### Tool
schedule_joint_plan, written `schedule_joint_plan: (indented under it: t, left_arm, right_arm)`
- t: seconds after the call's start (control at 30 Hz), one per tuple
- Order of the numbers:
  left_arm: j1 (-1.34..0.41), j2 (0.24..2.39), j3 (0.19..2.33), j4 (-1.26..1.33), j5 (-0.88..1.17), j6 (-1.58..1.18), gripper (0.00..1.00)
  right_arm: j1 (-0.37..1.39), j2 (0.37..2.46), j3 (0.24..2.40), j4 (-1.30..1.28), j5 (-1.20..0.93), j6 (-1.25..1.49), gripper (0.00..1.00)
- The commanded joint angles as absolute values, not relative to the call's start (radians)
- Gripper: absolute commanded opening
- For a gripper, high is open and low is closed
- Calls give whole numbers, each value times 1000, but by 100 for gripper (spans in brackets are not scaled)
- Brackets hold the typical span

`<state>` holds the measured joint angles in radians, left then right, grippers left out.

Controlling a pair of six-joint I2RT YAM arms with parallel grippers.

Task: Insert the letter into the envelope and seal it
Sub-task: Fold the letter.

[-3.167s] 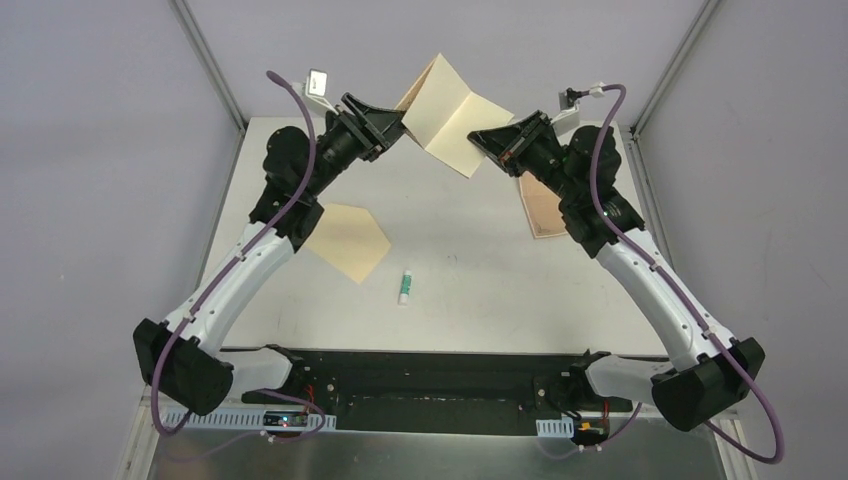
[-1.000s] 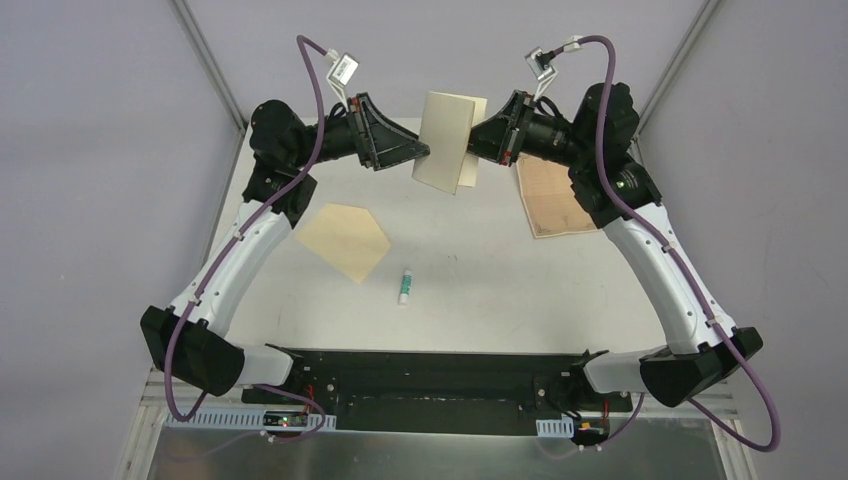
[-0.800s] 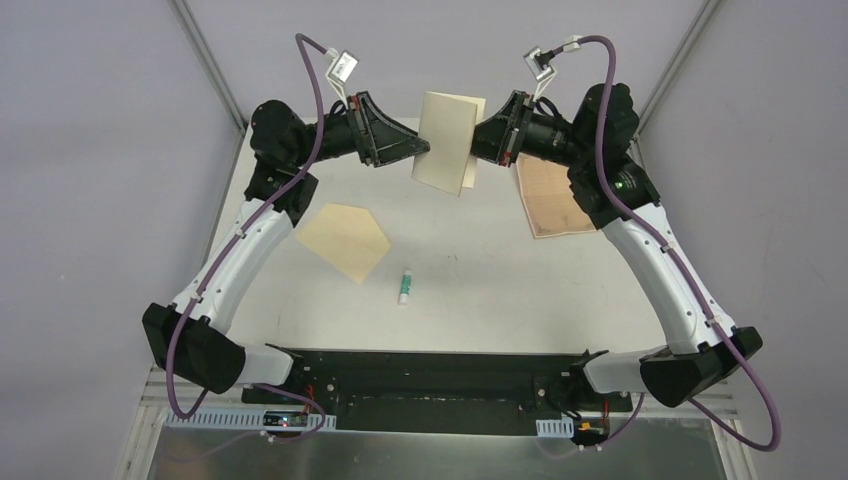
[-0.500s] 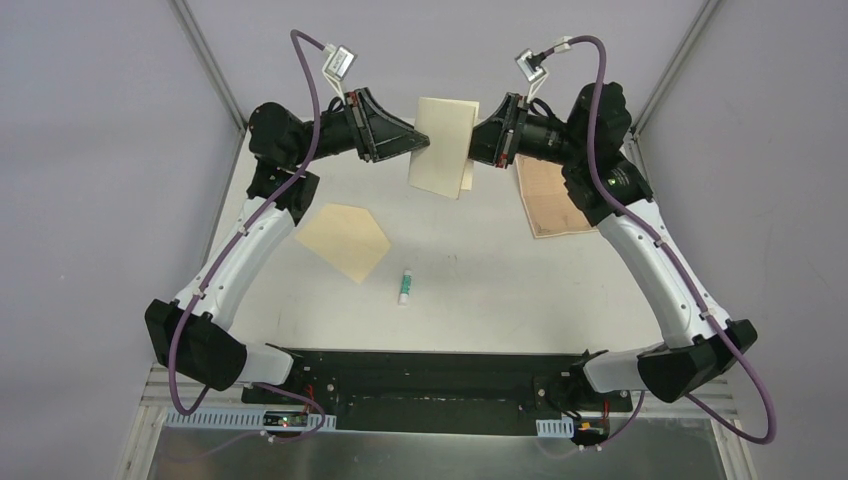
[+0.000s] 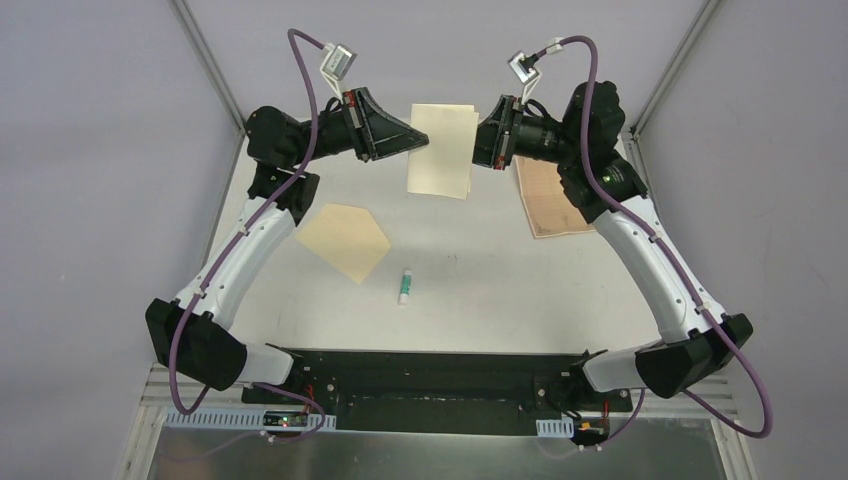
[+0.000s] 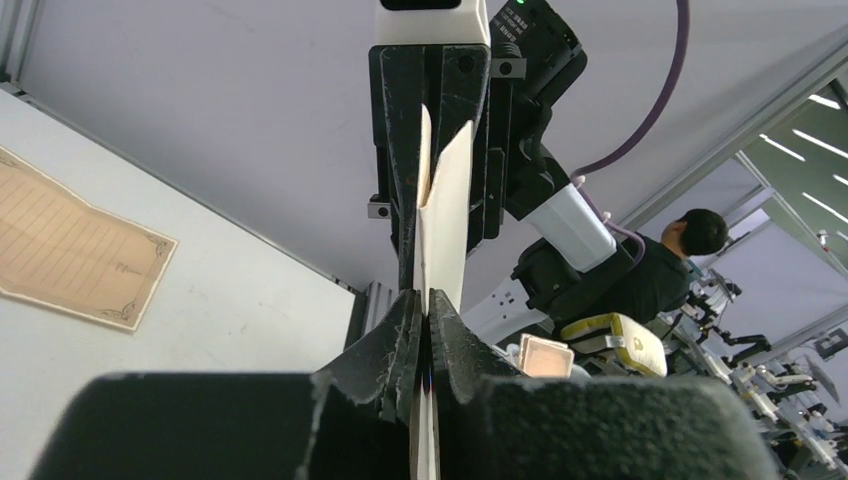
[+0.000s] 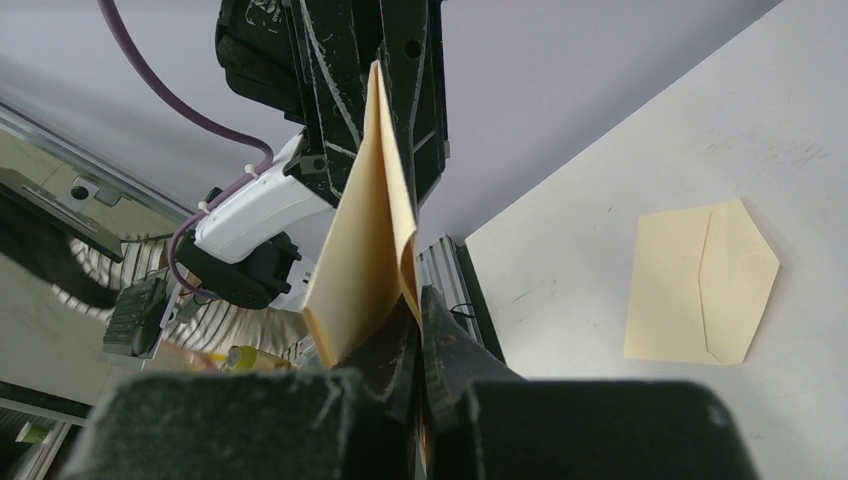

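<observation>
Folded letter [image 5: 440,150] in the air over the table's [image 5: 480,280] far edge. Its short axis lies crosswise between left gripper [image 5: 422,140] and right gripper [image 5: 476,150] — both clamped on its opposite side edges.

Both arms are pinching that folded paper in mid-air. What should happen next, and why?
Probably the right gripper should let go, leaving the letter to the left gripper. Both are shut on opposite edges of the folded letter, held up in the air, and the envelope lies flap open below on the left side.
</observation>
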<state>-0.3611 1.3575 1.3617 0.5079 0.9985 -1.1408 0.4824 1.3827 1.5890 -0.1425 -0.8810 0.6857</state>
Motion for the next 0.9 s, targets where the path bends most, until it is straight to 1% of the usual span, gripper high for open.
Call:
schedule_joint_plan:
  t: [0.0, 0.03, 0.13, 0.17, 0.2, 0.3, 0.47, 0.6, 0.67, 0.73, 0.87]
  left_arm:
    - [-373, 1359, 1358, 568, 1008, -1154, 0]
    - [-373, 1359, 1358, 565, 1006, -1152, 0]
    - [-371, 1347, 1356, 541, 987, -1129, 0]
    - [-368, 1340, 1356, 527, 979, -1117, 0]
    - [-365, 1333, 1356, 513, 971, -1106, 0]
    - [-343, 1311, 1350, 504, 951, -1106, 0]
    - [-330, 1307, 1348, 522, 949, -1128, 0]
    - [-330, 1317, 1342, 570, 947, -1168, 0]
    - [-331, 1323, 1342, 580, 949, -1182, 0]
    - [-333, 1327, 1339, 598, 952, -1195, 0]
    - [-340, 1328, 1335, 602, 948, -1197, 0]
  right_arm:
    - [488, 1365, 1620, -106, -901, 653, 0]
    - [487, 1359, 1619, -116, -894, 645, 1]
    - [479, 1332, 1608, -159, -868, 614, 17]
    - [471, 1319, 1600, -177, -853, 603, 26]
    - [463, 1301, 1590, -197, -841, 594, 33]
    - [410, 1225, 1529, -223, -809, 591, 48]
    - [355, 1102, 1429, -221, -776, 616, 67]
    - [355, 1076, 1396, -151, -785, 660, 84]
    - [360, 1100, 1402, -110, -803, 690, 88]
    - [379, 1135, 1417, -87, -797, 707, 90]
    - [423, 1212, 1470, -88, -775, 701, 89]
